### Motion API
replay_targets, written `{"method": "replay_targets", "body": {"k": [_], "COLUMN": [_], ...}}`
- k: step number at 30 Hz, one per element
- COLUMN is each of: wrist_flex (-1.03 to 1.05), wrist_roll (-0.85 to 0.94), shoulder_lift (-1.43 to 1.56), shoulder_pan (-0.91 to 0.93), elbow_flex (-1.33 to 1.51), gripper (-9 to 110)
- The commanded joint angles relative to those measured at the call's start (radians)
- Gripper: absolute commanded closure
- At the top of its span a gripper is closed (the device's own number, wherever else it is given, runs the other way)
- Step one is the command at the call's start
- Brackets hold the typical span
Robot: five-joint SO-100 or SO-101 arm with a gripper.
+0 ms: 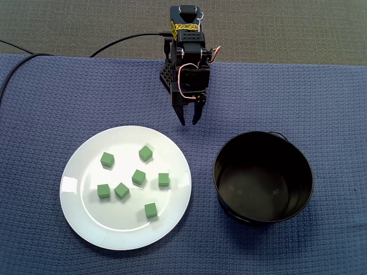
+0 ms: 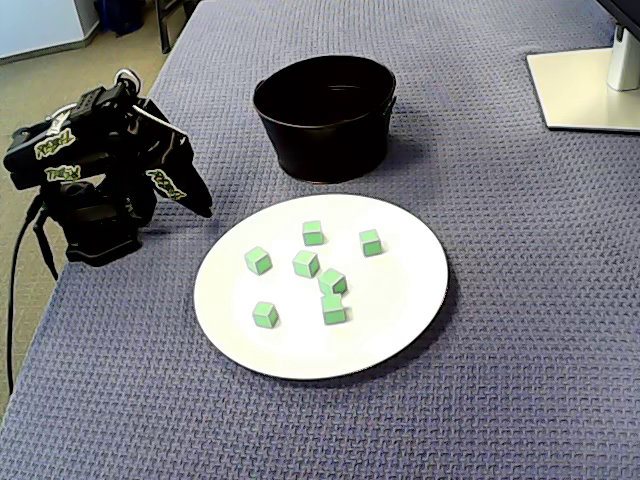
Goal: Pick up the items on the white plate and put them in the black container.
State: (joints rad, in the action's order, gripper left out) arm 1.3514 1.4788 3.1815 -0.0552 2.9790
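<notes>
Several small green cubes (image 1: 139, 177) (image 2: 306, 263) lie scattered on the round white plate (image 1: 86, 223) (image 2: 400, 320). In a fixed view the empty black container (image 1: 264, 177) stands on the blue cloth to the plate's right. In the other it stands behind the plate (image 2: 325, 130). My gripper (image 1: 189, 122) (image 2: 203, 208) hangs folded at the arm's base, beyond the plate's far edge and apart from cubes and container. Its two fingertips show a narrow gap with nothing between them.
The arm's black base (image 2: 95, 235) sits at the cloth's edge, with a black cable (image 1: 126, 39) trailing off it. A white monitor stand foot (image 2: 585, 90) rests at the far corner. Blue cloth (image 1: 321, 103) covers the table.
</notes>
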Motion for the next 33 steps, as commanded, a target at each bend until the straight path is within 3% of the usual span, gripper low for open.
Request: {"method": "replay_targets", "body": {"k": [1, 12, 15, 20, 26, 33], "wrist_flex": [0.156, 0.155, 0.092, 0.058, 0.235, 0.071], "wrist_roll": [-0.150, -0.152, -0.258, -0.417, -0.517, -0.595], "shoulder_lift": [-0.005, -0.005, -0.028, -0.339, -0.793, -1.189], "shoulder_pan": [-0.034, -0.034, -0.028, 0.061, 0.216, 0.405], "elbow_flex": [0.015, 0.015, -0.012, -0.327, -0.779, -1.011], "gripper": [102, 100, 97, 94, 88, 80]}}
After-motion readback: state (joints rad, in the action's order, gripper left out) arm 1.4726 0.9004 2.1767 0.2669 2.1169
